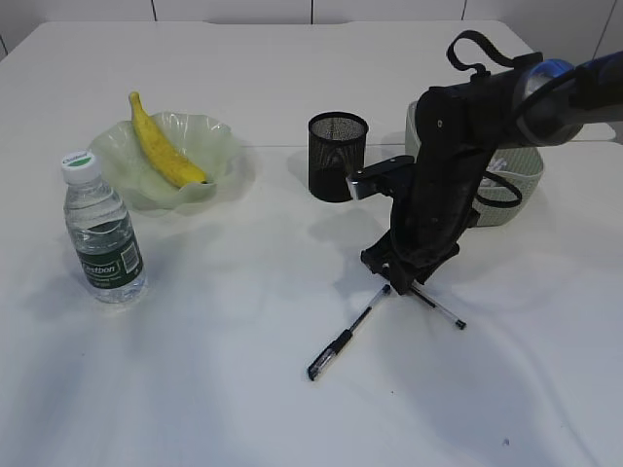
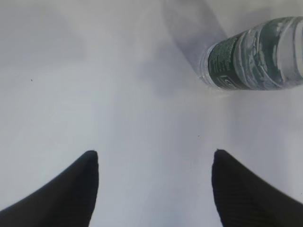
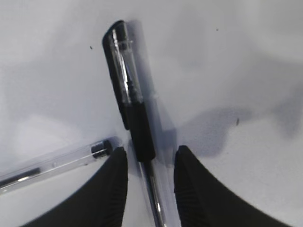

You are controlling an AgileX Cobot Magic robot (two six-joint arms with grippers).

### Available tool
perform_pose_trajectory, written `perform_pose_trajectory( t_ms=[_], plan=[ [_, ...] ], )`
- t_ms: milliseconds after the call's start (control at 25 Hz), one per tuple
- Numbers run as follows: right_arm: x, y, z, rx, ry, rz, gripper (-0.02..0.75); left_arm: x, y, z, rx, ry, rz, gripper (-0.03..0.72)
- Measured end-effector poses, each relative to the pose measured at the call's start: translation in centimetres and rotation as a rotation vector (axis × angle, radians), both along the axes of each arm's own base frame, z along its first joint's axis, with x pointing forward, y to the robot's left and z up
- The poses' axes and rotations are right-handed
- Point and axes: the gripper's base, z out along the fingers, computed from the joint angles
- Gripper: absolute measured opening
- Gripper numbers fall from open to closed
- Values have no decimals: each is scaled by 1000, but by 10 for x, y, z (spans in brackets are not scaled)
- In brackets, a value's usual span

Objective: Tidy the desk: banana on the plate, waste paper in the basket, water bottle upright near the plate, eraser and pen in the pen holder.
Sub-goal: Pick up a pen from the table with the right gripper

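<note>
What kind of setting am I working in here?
Likely a staged desk-tidying setup: a plain white table with pens, a mesh pen holder, and a banana on a plate.

A white table (image 1: 243, 409) under soft light, pale panelled wall (image 1: 234, 10) behind.

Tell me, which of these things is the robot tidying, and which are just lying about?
Part of the job: banana, plate, water bottle, pen holder, basket, black-capped pen between the right fingers.
Just lying about: perhaps the clear pen, unless it goes in too.
</note>
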Motion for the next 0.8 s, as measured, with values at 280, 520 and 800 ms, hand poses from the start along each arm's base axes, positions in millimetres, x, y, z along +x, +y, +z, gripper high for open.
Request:
perform_pose_trajectory(
  t_ms=[280,520,800],
  plan=[
    [2,1,0,6,-18,0,252,0,0,0,1,-5,1,528],
    [2,1,-1,6,-19,2,251,2,1,1,6,-22,5,528],
    [3,1,-5,7,-11,0,251,2,1,1,7,-26,6,528]
  ],
)
